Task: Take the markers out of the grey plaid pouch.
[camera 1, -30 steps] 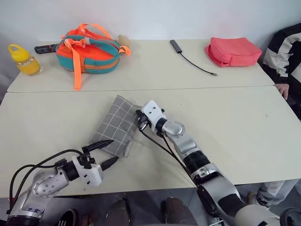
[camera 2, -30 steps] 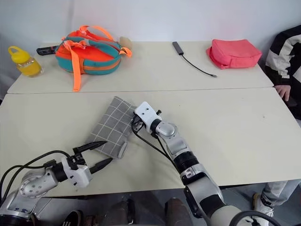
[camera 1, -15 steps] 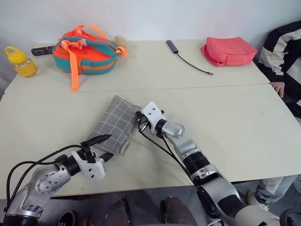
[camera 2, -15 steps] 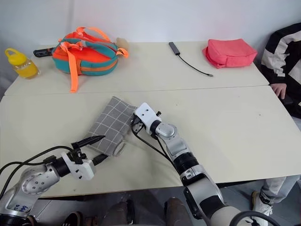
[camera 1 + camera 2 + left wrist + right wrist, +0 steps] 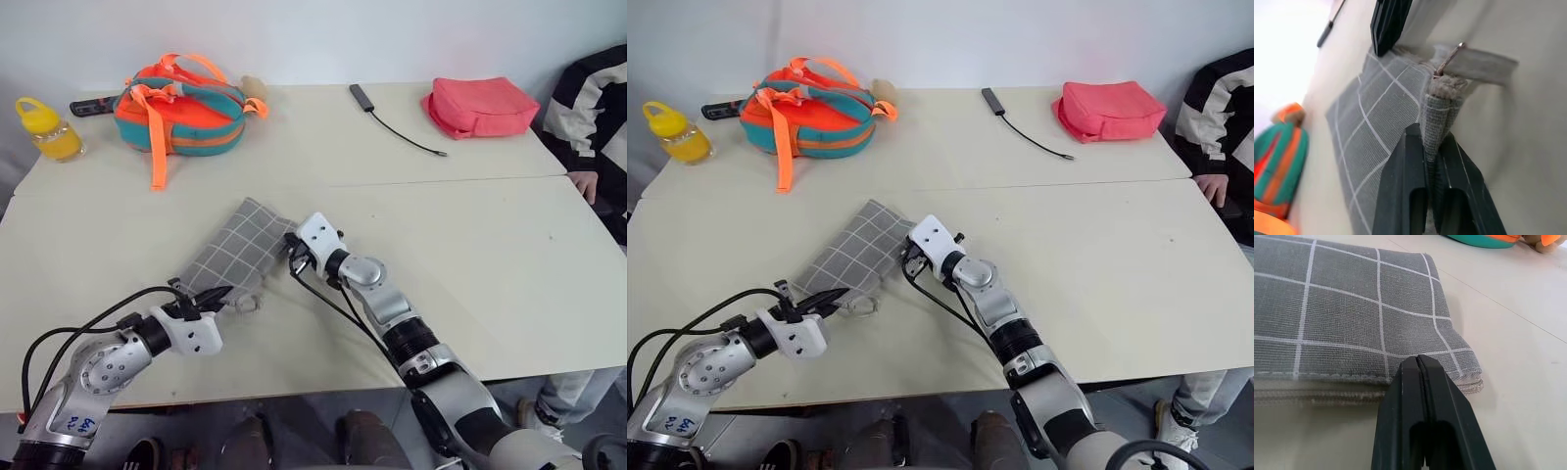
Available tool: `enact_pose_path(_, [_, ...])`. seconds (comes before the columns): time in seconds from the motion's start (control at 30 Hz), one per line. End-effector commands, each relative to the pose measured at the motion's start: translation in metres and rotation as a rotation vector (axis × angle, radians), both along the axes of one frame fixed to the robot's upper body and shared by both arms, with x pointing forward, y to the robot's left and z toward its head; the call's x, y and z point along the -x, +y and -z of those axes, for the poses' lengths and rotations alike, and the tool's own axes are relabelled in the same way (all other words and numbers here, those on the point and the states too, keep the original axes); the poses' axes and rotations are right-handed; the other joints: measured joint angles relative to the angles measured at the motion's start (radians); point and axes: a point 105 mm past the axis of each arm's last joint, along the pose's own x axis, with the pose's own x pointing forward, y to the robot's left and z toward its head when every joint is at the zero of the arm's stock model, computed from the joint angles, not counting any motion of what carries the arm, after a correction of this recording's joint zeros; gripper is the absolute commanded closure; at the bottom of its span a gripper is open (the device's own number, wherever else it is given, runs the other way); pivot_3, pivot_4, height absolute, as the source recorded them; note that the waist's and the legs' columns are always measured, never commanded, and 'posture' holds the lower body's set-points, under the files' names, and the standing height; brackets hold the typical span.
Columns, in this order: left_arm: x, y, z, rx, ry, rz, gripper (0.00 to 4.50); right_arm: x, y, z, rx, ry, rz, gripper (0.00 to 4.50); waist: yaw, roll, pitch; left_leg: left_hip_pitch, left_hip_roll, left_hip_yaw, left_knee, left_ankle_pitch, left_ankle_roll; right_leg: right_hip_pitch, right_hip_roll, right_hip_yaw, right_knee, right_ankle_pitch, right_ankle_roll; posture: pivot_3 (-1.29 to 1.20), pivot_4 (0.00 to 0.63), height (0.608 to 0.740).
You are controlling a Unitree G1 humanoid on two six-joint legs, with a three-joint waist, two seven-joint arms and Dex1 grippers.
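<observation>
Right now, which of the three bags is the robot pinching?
The grey plaid pouch, the flat one nearest the robot. The left tool pinches its corner; the red pouch and strapped bag lie untouched.

Silver-grey jointed arms carry white wrist housings, black two-fingered hands and looping black cables.

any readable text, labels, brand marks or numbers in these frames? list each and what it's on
Blue handwriting on the left arm near the elbow: too small and blurred to read.
Nothing printed on the grey plaid pouch, only its white grid lines.
No legible marks on the coral-red pouch, the orange-and-teal bag, the yellow bottle or the black cable dongle.
</observation>
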Motion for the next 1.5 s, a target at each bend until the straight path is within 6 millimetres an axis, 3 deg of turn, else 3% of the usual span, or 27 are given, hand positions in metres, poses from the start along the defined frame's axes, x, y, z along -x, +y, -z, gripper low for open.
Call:
enact_pose_path(0.03, [0.004, -0.003, 0.01, 0.071, 0.077, -0.004, 4.46, 0.016, 0.009, -0.027, -0.127, 0.013, -0.131, 4.5, 0.001, 0.0, 0.0, 0.0, 0.0, 0.0, 0.0, 0.0, 0.0, 0.0, 0.0, 0.0, 0.0, 0.0, 0.0, 0.0, 0.15, 0.74])
enact_pose_path(0.1, [0.005, -0.006, 0.006, 0.11, 0.069, 0.01, 4.46, 0.028, 0.009, -0.043, -0.237, 0.071, -0.21, 4.5, 0.003, 0.0, 0.0, -0.003, 0.0, 0.0, 0.0, -0.001, -0.001, -0.003, 0.0, 0.0, 0.0, 0.0, 0.0, 0.0, 0.15, 0.74])
enact_pose_path(0.23, [0.004, -0.009, 0.0, 0.096, 0.026, 0.034, 4.5, 0.069, 0.005, -0.055, -0.315, 0.221, -0.457, 3.56, 0.007, 0.0, 0.0, -0.005, 0.001, -0.001, 0.0, -0.002, -0.001, -0.005, 0.0, 0.001, -0.001, 0.0, 0.001, 0.0, 0.15, 0.74])
enact_pose_path(0.33, [0.005, -0.012, -0.005, 0.107, -0.001, 0.064, 4.5, 0.088, 0.001, -0.035, -0.207, 0.298, -0.53, 2.55, 0.009, 0.0, 0.0, -0.005, 0.0, -0.001, 0.0, -0.003, 0.001, -0.005, 0.0, 0.002, -0.004, 0.001, 0.002, 0.0, 0.15, 0.74])
enact_pose_path(0.43, [0.005, -0.016, -0.01, 0.117, -0.029, 0.089, 4.5, 0.095, 0.001, -0.018, -0.127, 0.316, -0.535, 1.52, 0.009, 0.0, 0.0, -0.005, -0.001, -0.001, 0.0, -0.005, 0.004, -0.005, 0.0, 0.003, -0.009, 0.001, 0.002, 0.0, 0.15, 0.74])
enact_pose_path(0.63, [0.003, -0.019, -0.018, 0.13, -0.054, 0.115, 4.5, 0.091, -0.008, -0.008, -0.085, 0.334, -0.505, 1.52, 0.005, -0.001, 0.0, -0.005, 0.0, 0.002, 0.001, -0.004, 0.002, -0.007, 0.011, 0.01, -0.009, 0.001, 0.002, 0.0, 0.15, 0.74])
enact_pose_path(0.9, [-0.005, -0.021, -0.027, 0.123, -0.092, 0.132, 4.5, 0.108, 0.016, -0.003, -0.148, 0.421, -0.585, 1.52, 0.003, -0.001, 0.0, -0.005, 0.003, 0.007, 0.001, -0.004, -0.001, -0.01, 0.016, 0.018, -0.009, 0.001, 0.002, 0.0, 0.15, 0.74])
enact_pose_path(1.13, [-0.003, -0.03, -0.023, 0.12, -0.076, 0.182, 4.5, 0.096, 0.025, -0.019, -0.303, 0.448, -0.526, 1.52, 0.003, -0.001, 0.0, -0.005, 0.004, 0.017, 0.002, -0.005, 0.0, -0.011, 0.016, 0.02, -0.009, 0.002, 0.003, 0.0, 0.15, 0.74])
enact_pose_path(1.23, [-0.003, -0.032, -0.023, 0.127, -0.077, 0.184, 4.5, 0.103, 0.027, -0.005, -0.213, 0.444, -0.559, 1.52, 0.003, -0.002, 0.0, -0.005, 0.004, 0.021, 0.002, -0.005, -0.001, -0.012, 0.016, 0.021, -0.009, 0.002, 0.003, 0.0, 0.15, 0.74])
enact_pose_path(1.33, [-0.004, -0.034, -0.024, 0.126, -0.083, 0.191, 4.5, 0.109, 0.027, 0.005, -0.144, 0.424, -0.583, 2.12, 0.003, -0.002, 0.0, -0.005, 0.004, 0.022, 0.002, -0.005, 0.0, -0.012, 0.016, 0.022, -0.009, 0.002, 0.003, 0.0, 0.15, 0.74])
enact_pose_path(1.5, [-0.004, -0.033, -0.026, 0.127, -0.089, 0.187, 4.5, 0.109, 0.028, 0.003, -0.168, 0.42, -0.587, 3.87, 0.001, -0.002, 0.0, -0.004, 0.005, 0.023, 0.003, -0.005, 0.0, -0.013, 0.017, 0.023, -0.008, 0.002, 0.003, 0.0, 0.15, 0.74])
